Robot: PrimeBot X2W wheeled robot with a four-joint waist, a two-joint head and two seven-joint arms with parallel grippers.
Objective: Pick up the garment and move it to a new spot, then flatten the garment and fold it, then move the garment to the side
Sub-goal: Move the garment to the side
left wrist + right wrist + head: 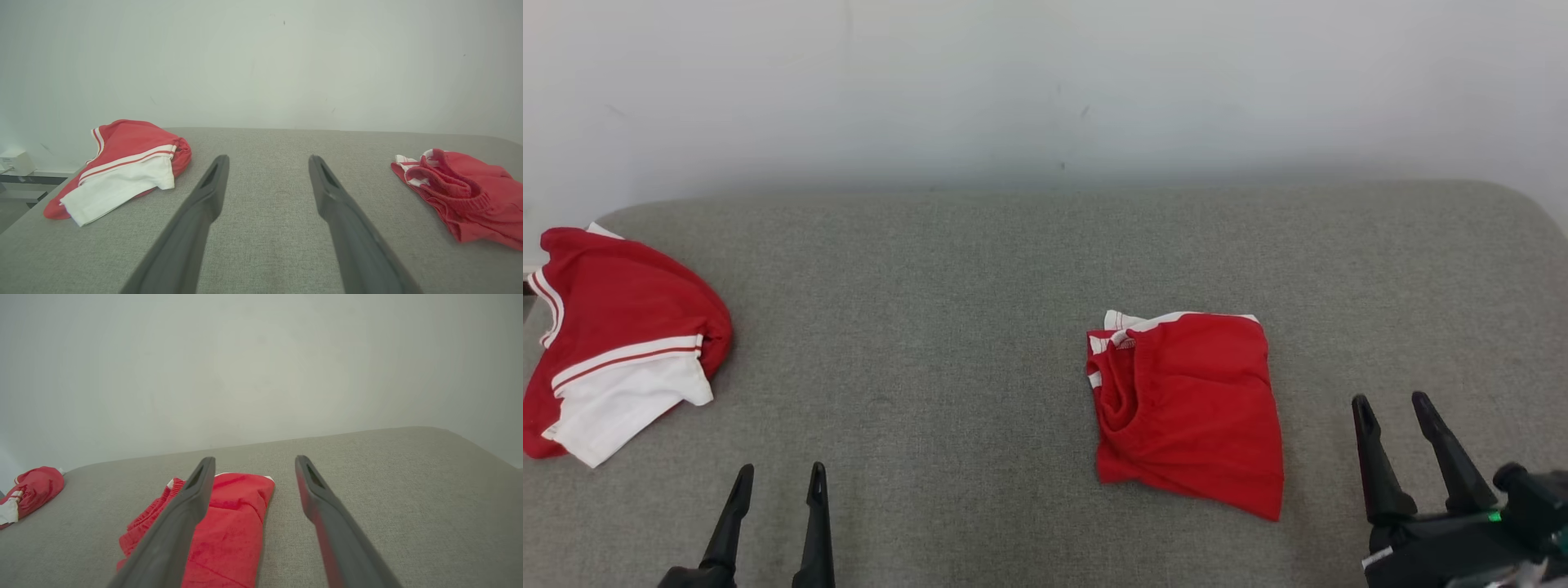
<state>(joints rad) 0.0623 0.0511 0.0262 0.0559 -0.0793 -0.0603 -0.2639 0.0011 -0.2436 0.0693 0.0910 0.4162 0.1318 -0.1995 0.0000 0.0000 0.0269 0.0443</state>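
A red garment (1188,408) with white trim lies folded into a compact rectangle on the grey cushioned surface (947,327), right of centre. My right gripper (1390,400) hovers open just to its right, with nothing between the fingers. In the right wrist view the garment (233,522) lies partly behind the left finger of that gripper (255,459). My left gripper (780,474) stands open and empty at the lower left, well apart from the garment (461,196), with bare fabric ahead of its fingers (267,159).
A second, red-and-white garment (613,335) lies bunched at the surface's far left edge, also in the left wrist view (122,163) and the right wrist view (30,488). A pale wall (1045,90) backs the surface. A small white box (16,161) sits beyond the left edge.
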